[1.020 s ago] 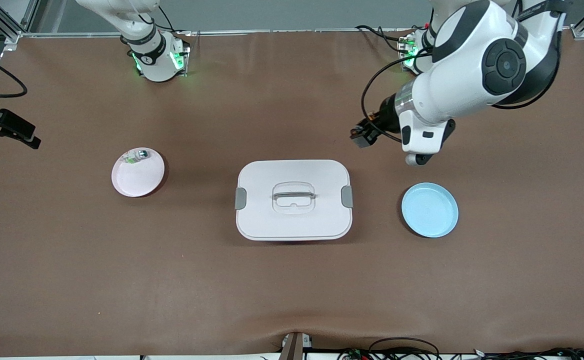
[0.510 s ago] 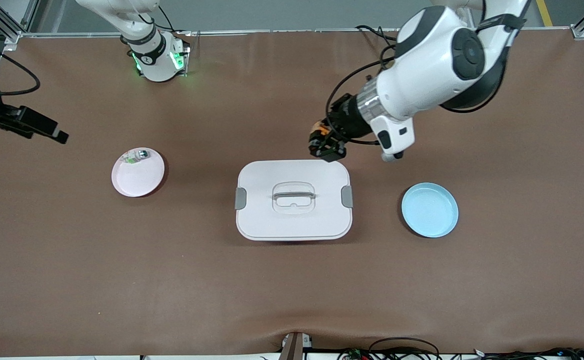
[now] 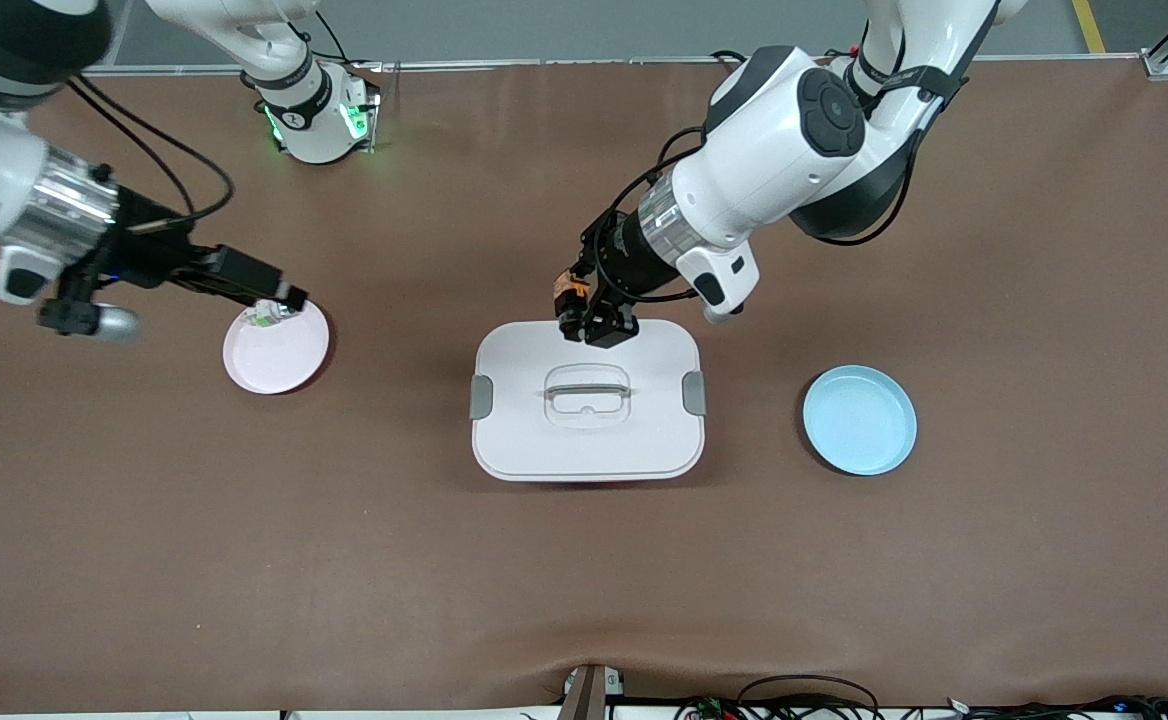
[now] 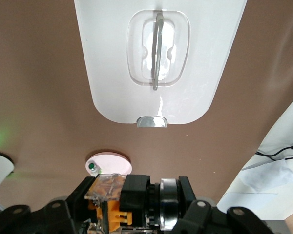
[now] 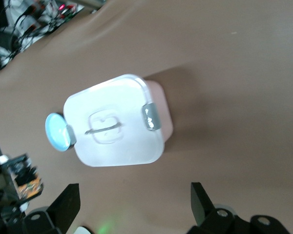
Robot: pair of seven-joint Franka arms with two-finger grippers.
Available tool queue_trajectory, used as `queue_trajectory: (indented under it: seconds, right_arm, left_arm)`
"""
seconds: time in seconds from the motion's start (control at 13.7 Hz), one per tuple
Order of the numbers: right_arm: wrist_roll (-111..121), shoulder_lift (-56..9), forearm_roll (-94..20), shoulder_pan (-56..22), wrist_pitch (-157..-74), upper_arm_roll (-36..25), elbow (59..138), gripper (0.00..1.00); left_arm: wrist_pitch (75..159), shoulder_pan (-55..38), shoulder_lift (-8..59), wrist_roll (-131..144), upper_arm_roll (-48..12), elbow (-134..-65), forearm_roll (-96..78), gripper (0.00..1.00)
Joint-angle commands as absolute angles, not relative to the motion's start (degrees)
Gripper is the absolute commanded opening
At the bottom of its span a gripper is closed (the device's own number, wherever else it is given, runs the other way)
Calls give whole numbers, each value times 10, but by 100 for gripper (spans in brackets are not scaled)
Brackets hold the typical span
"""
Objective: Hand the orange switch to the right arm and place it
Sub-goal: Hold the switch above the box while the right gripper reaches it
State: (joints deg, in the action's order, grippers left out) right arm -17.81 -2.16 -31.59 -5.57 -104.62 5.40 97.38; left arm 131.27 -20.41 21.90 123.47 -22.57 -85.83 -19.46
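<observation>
The orange switch (image 3: pixel 571 294), black with orange parts, is pinched in my left gripper (image 3: pixel 589 322), which is shut on it in the air over the box's edge toward the robots. In the left wrist view the orange switch (image 4: pixel 118 207) sits crosswise between the black fingers (image 4: pixel 63 212). My right gripper (image 3: pixel 287 297) hangs open over the pink plate's rim (image 3: pixel 279 370), with nothing between its fingers (image 5: pixel 64 204). The right wrist view also shows the orange switch (image 5: pixel 29 185) in the other arm's hand.
A white lidded box (image 3: pixel 524 440) with a handle sits mid-table. The pink plate holds a small clear-and-green switch (image 3: pixel 269 313) toward the right arm's end. A blue plate (image 3: pixel 859 420) lies empty toward the left arm's end.
The left arm has swung from near the blue plate to the box's edge, carrying the switch. The right arm has come in from the table's end to the pink plate.
</observation>
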Motion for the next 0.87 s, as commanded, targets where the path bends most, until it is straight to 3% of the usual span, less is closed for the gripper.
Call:
queue_trajectory:
  seconds: [0.0,0.15,0.44,0.8]
  right_arm:
    - [-150,-18,-357,-84,-1063,49,988,100]
    - [-135,-30,-369,-110,-1093,49,991,100]
    - [-127,-51,-417,-172,-1236,49,1023,100]
    - [-75,-106,-465,-214,-1309,49,1021,100]
  left_arm:
    - [1331,-221,240,1272,-220,-834,-175,23]
    - [1343,-231,250,1277,-220,-833,-170,23]
    - [1349,-245,262,1281,-220,-829,-157,23]
    - [1377,-261,270,1281,-220,-824,-157,23]
